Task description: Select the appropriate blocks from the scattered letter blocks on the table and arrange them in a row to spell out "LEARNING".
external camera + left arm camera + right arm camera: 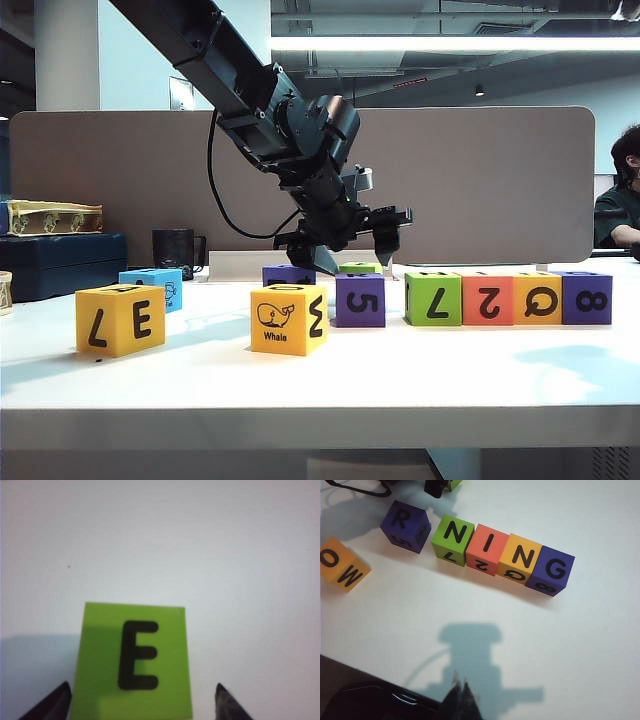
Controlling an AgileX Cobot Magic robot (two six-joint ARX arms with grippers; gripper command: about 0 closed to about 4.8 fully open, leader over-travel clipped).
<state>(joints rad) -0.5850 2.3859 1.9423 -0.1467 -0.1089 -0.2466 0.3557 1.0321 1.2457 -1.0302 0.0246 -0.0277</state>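
Nearest the front edge of the table (320,400) sit the yellow E/7 block (120,318) and the whale block (288,318). Beyond the whale block stands the row (508,298), spelling N-I-N-G, with purple R (406,526) just left, apart. Behind it, the left gripper (352,255) spreads astride a green E block (134,661), probably to fetch it. The right gripper (460,692), fingertips pressed together, hovers over bare table, well apart from the row.

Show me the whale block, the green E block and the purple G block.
whale block (277,318), exterior view, front face.
green E block (136,660), left wrist view, top face.
purple G block (555,569), right wrist view, top face.
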